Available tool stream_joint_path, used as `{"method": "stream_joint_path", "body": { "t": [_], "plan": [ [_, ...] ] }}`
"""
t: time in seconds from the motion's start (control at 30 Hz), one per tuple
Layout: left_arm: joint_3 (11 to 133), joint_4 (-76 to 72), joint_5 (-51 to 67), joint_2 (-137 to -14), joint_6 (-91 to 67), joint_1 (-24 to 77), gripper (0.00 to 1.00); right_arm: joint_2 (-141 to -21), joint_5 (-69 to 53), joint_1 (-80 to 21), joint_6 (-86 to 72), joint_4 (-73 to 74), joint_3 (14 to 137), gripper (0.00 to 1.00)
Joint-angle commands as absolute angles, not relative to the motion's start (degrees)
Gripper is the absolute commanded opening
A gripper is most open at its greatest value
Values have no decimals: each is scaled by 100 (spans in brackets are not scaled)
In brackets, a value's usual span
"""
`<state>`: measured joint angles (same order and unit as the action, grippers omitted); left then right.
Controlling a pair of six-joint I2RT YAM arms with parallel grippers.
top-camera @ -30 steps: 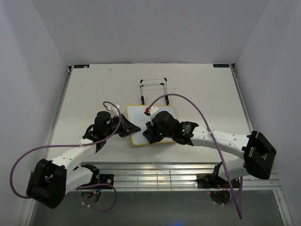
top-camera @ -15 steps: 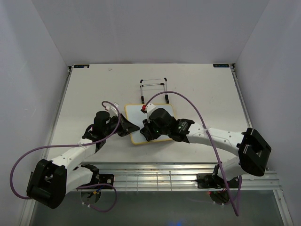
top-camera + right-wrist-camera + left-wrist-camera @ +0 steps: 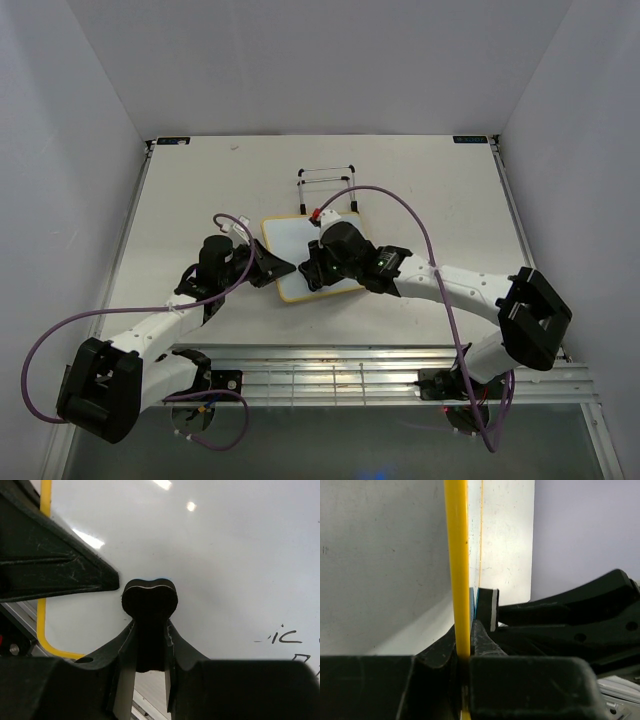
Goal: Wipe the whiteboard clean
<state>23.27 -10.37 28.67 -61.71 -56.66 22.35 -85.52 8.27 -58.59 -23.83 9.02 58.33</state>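
Only the right wrist view shows black pen strokes (image 3: 281, 640) on the otherwise blank, yellow-framed whiteboard (image 3: 225, 555) above the middle of the bench (image 3: 180, 200) (its edge pinched by the left end effector (image 3: 463, 652)), where the right end effector (image 3: 148, 630) grips the black eraser (image 3: 149, 596) against it; overhead, both end effectors hide much of it.

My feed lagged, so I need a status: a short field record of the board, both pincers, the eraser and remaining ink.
whiteboard: yellow-framed, held above the table
left pincer: shut on the whiteboard's yellow edge
right pincer: shut on the eraser, over the board
eraser: black, at the white surface
ink: few black marks to one side; white around the eraser
wire stand: just beyond the board
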Motion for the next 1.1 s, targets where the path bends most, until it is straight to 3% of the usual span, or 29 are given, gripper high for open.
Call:
{"method": "stream_joint_path", "body": {
  "t": [0.0,0.4,0.73,0.93,1.07],
  "plan": [
    [2329,-1020,3507,-6038,-5467,2443,0,-8965,1477,-5345,-2680,967,5363,8],
    [2285,-1020,3524,-5994,-5493,2443,0,-8833,1380,-3965,-2321,1108,4255,8],
    [2232,-1020,3498,-5915,-5581,2443,0,-8754,432,-2489,-1872,660,3393,8],
    [2250,-993,3498,-5924,-5555,2443,0,-8404,-487,-2478,-1819,651,3525,8],
    [2233,-1019,3463,-6012,-5581,2443,0,-7788,-896,-3013,-1907,160,3445,8]
  ]
}}
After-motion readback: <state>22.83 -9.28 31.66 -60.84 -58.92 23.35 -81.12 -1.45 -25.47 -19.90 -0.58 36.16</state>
